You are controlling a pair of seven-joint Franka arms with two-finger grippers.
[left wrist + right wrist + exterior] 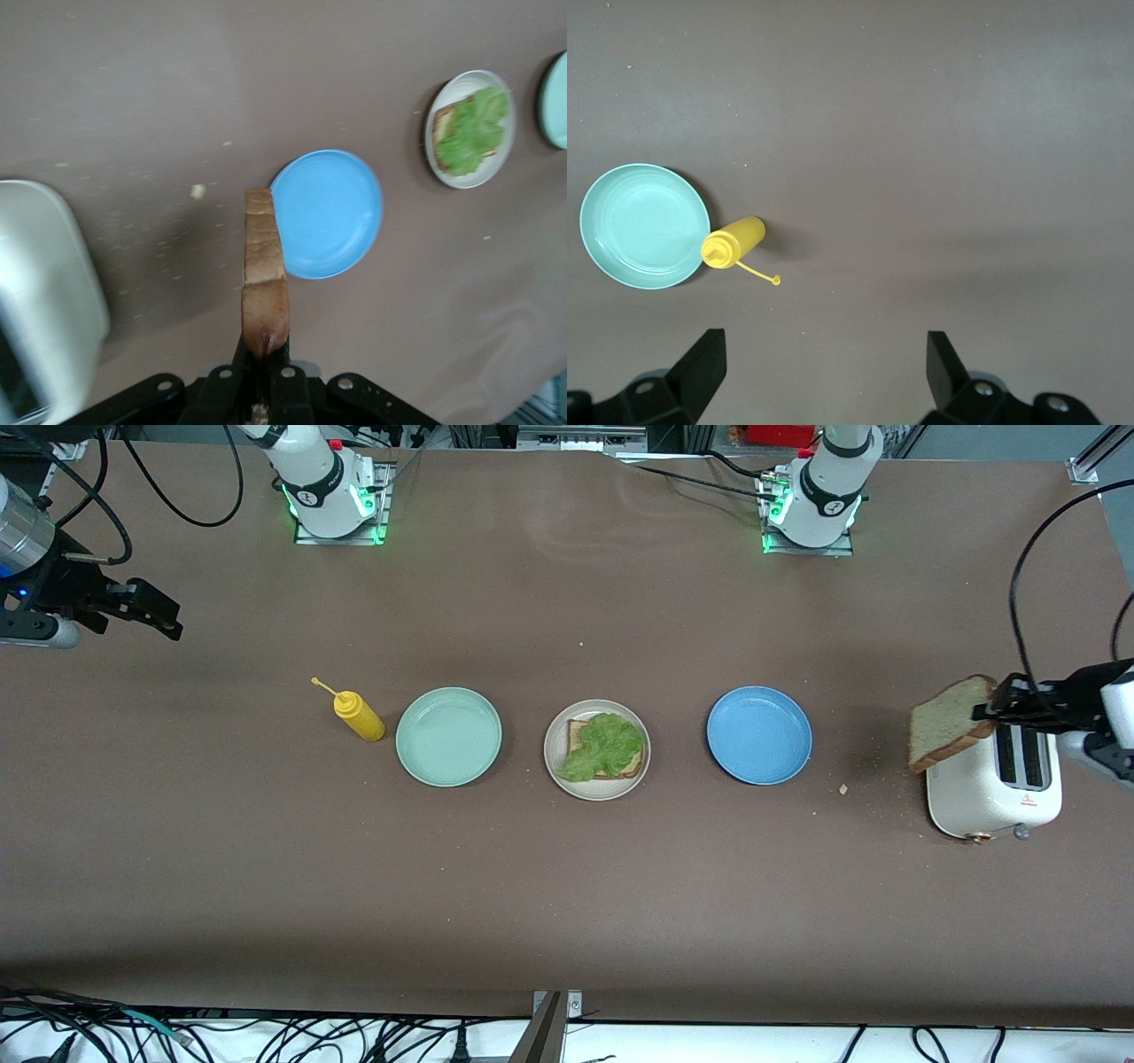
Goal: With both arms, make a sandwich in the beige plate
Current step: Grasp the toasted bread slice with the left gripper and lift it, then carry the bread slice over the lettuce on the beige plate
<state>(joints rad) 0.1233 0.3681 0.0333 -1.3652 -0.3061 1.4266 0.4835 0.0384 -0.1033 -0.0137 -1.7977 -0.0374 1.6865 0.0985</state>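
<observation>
At right of the front view, the left gripper point(999, 707) hangs over the toaster point(992, 793), fingers clamped on the crust edge of a bread slice point(948, 722). At centre sits the beige plate point(556, 772), already carrying bread and lettuce point(607, 746); the blue plate point(758, 735) lies between toaster and beige plate. To do it well, carry the slice high over the blue plate, level it there, then release low. At upper left the right gripper point(164, 615) waits, fingers spread and empty.
</observation>
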